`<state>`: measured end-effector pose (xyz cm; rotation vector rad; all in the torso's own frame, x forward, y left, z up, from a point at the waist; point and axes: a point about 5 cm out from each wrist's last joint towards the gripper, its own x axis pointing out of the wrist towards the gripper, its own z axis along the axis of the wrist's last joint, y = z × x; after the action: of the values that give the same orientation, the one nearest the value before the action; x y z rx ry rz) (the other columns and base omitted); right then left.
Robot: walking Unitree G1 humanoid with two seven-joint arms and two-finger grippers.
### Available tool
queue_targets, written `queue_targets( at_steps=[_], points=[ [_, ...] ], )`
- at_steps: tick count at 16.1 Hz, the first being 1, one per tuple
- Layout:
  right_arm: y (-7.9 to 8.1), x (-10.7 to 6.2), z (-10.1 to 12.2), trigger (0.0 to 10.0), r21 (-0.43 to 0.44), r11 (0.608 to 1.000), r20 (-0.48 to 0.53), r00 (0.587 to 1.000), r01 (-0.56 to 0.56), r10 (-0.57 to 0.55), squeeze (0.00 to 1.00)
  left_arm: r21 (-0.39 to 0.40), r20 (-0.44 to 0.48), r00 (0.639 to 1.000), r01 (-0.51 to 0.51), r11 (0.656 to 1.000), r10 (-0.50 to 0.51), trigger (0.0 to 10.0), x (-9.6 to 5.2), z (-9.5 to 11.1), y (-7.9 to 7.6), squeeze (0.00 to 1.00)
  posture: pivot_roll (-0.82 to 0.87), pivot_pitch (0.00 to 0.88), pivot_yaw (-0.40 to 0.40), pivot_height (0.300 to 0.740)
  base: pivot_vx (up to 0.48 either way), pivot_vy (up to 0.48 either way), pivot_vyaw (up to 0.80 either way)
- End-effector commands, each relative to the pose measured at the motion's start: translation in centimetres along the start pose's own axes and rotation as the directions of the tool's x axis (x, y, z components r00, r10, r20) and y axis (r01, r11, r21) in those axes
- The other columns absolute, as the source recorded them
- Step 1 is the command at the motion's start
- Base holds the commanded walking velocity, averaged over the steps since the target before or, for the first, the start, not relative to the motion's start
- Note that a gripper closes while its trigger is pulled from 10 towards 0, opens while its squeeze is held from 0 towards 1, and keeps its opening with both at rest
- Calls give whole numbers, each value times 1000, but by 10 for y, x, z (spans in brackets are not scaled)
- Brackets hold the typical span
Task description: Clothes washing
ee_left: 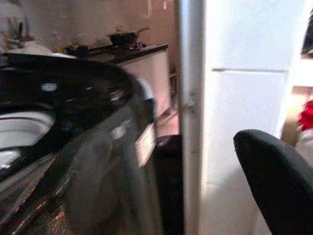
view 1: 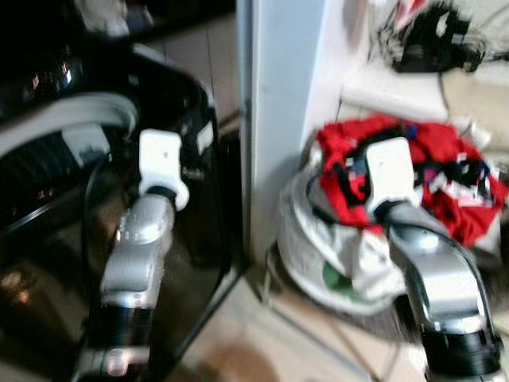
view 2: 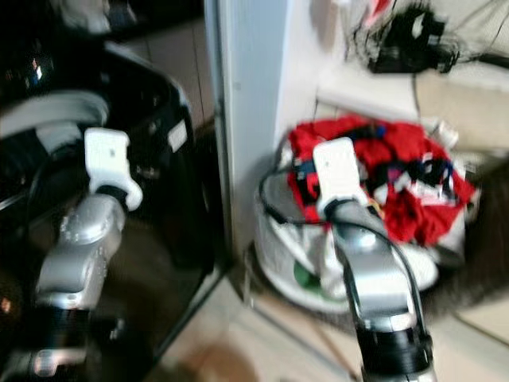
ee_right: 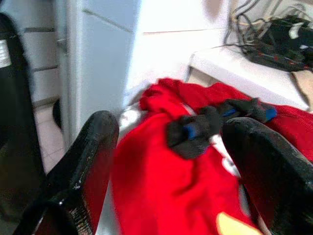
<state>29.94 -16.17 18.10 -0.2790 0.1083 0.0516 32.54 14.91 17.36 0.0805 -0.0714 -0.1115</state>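
Step in hand, as I read it: reaching for laundry to load, nothing picked up yet. Right pincer [ee_right: 166, 161] hangs spread wide above the pile, fingers [ee_right: 83, 171] apart with nothing between them. Directly under and ahead of it lies red clothing [ee_right: 161, 181], with a dark bunched item with blue bits [ee_right: 205, 127] just beyond, roughly between the two fingers. From the head views the right arm reaches over a white laundry basket [view 1: 318, 239] heaped with red clothes, standing on the floor against a white wall.

Left pincer: one black finger [ee_left: 276, 181] shows at the edge of the wrist view, the other isn't seen, so can't tell wide or narrow. It's up beside the washing machine [view 1: 71, 199], a dark top-loader with its lid up; the white drum rim [ee_left: 19, 132] sits off to that pincer's side. Holds nothing that I can see.

A white panel edge [view 1: 274, 119] stands between machine and basket.

Next move calls for: right pincer drops straight down onto the red cloth, closes on a good fold, lifts clear of the basket rim, then swings across past the panel to the drum. Loose cloth may drag neighbours out.
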Motion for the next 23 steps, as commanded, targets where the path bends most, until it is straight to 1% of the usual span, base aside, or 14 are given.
queue_targets(
  at_steps=[1, 3, 5, 6, 8, 10, 13, 15, 19, 20, 21, 23],
  points=[
    [-7, 0, -2, 10000, 8, 1000, -8, 1000, 24, -24, 0, 7, 11, 1000, 24, 1000, -24, 10000, 1, 5, -6, 0, -85, 0, 0, 740, 352, 0, 0],
    [-8, 0, -2, 10000, 9, 999, -11, 999, 36, -36, 0, 5, 13, 999, 38, 999, -38, 10000, 1, 5, -8, 0, -85, 0, 2, 740, 352, 0, 0],
    [-9, -2, -5, 10000, 27, 997, -22, 997, 69, -68, 0, 1, 10, 997, 76, 997, -76, 10000, 1, 4, -14, 0, -85, 0, 2, 740, 156, 0, 0],
    [-9, -2, -6, 10000, 29, 997, -24, 997, 72, -71, 0, -19, 18, 996, 87, 996, -86, 10000, 0, 5, -15, 0, -85, 0, 2, 740, 0, 0, 0],
    [-9, -3, -7, 10000, 37, 996, -29, 996, 84, -83, 0, -18, 16, 995, 94, 995, -94, 10000, 0, 4, -18, 0, -85, 0, 2, 740, 0, 0, 0],
    [-12, -3, -7, 10000, 45, 994, -26, 995, 100, -99, 0, -18, 13, 996, 90, 996, -90, 10000, 0, 4, -18, 0, -91, 0, 17, 740, 0, 0, 0],
    [-16, -1, -4, 10000, 46, 993, -21, 994, 109, -109, 0, 5, 7, 997, 75, 997, -75, 10000, 2, 4, -16, 0, -92, 0, 17, 740, 0, 0, 0],
    [-17, 0, -3, 10000, 43, 993, -16, 994, 111, -110, 0, 27, -2, 999, 54, 998, -54, 10000, 3, 4, -15, 0, -92, 0, 13, 740, 0, -480, 0],
    [-15, 1, -3, 10000, 46, 993, -17, 994, 106, -105, 0, 18, -4, 999, 50, 999, -50, 10000, 3, 4, -14, 0, -89, 0, 10, 740, 0, -480, 0],
    [-15, 1, -3, 10000, 47, 994, -16, 995, 103, -103, 0, -17, -12, 998, 62, 998, -62, 10000, 3, 3, -15, 0, -89, 0, 10, 740, 0, 0, 0],
    [-14, 1, -3, 10000, 48, 994, -16, 995, 98, -98, 0, -40, -38, 997, 67, 997, -69, 10000, 3, 1, -15, 0, -88, 0, 10, 740, 0, 480, 0],
    [-13, 1, -3, 10000, 49, 994, -16, 995, 95, -95, 0, -26, -37, 998, 58, 998, -59, 10000, 3, 1, -13, 0, -89, 0, 11, 740, 0, 480, 0]
  ],
)
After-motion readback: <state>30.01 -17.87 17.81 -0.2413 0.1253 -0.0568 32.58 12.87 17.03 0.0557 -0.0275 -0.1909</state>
